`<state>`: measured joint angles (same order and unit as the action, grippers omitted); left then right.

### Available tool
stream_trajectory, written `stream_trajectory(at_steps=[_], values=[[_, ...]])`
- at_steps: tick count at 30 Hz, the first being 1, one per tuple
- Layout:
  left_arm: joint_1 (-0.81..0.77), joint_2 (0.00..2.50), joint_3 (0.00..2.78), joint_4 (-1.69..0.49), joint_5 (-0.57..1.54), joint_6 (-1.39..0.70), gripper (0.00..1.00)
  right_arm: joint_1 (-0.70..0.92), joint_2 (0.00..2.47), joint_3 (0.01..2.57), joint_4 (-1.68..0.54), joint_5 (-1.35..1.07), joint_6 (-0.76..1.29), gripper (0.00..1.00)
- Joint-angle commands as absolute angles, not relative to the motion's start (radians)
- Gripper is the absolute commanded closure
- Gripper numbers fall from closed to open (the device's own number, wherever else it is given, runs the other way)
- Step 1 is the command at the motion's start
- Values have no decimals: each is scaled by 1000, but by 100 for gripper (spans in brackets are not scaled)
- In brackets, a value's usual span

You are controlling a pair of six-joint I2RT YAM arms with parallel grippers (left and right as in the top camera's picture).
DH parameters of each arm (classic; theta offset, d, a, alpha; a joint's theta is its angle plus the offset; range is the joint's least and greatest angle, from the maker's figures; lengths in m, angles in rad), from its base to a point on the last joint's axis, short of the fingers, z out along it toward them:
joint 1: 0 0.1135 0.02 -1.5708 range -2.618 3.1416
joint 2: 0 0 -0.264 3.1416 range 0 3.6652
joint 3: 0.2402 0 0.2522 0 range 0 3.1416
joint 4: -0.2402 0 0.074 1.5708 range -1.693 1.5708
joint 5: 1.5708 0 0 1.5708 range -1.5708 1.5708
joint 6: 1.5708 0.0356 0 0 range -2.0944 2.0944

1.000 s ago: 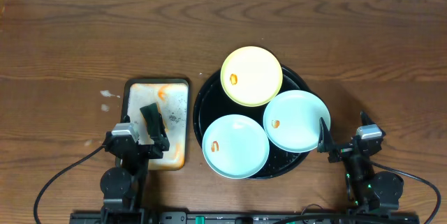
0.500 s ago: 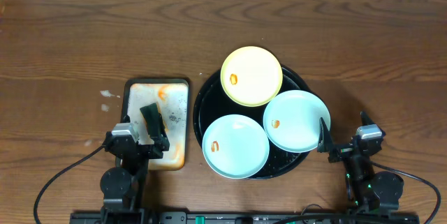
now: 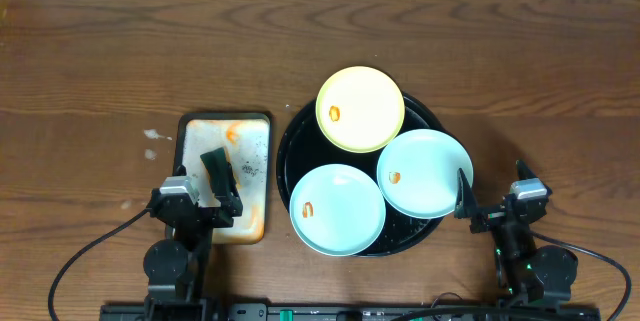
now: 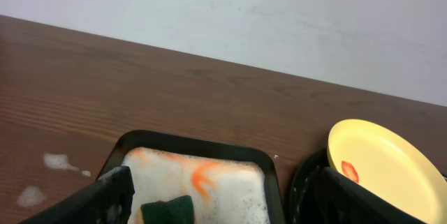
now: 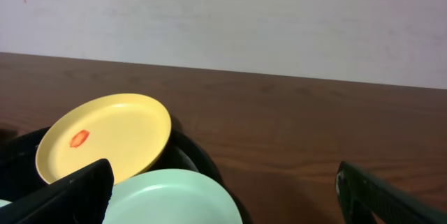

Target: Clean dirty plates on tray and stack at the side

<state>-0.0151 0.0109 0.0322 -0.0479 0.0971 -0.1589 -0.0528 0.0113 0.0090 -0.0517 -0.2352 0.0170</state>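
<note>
The black round tray [image 3: 294,151] holds three dirty plates: a pale yellow one [image 3: 360,109] at its far edge, a mint one [image 3: 425,173] at the right and a mint one [image 3: 337,210] at the front. Each has a small orange smear. My left gripper [image 3: 198,199] is open and empty, high over the near end of the white foamy tray [image 3: 250,166], with a dark green sponge [image 4: 167,208] lying on the tray below its fingers. My right gripper [image 3: 492,197] is open and empty, just right of the right mint plate [image 5: 174,199]. The yellow plate shows in both wrist views [image 4: 391,161] [image 5: 105,137].
The rectangular tray [image 4: 209,182] is filled with white foam streaked orange. Small white foam spots [image 3: 152,135] lie on the wood to its left. Bare brown table stretches behind and to the right of the black tray [image 5: 202,160]. Cables run along the near edge.
</note>
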Motion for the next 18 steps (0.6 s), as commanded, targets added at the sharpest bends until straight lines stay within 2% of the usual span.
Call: stream_trajectory(at_steps=[1, 11, 15, 18], values=[[-17, 4, 4, -62, 85, -150, 16, -50, 7, 5, -52, -239, 14, 1], [-17, 4, 4, -61, 108, -155, 16, -50, 7, 5, -51, -250, 14, 1], [-17, 4, 5, -42, 217, -156, 16, -50, 7, 6, -42, -347, 15, 1], [-17, 7, 44, -56, 262, -201, 16, -50, 7, 18, -44, -413, 89, 1]])
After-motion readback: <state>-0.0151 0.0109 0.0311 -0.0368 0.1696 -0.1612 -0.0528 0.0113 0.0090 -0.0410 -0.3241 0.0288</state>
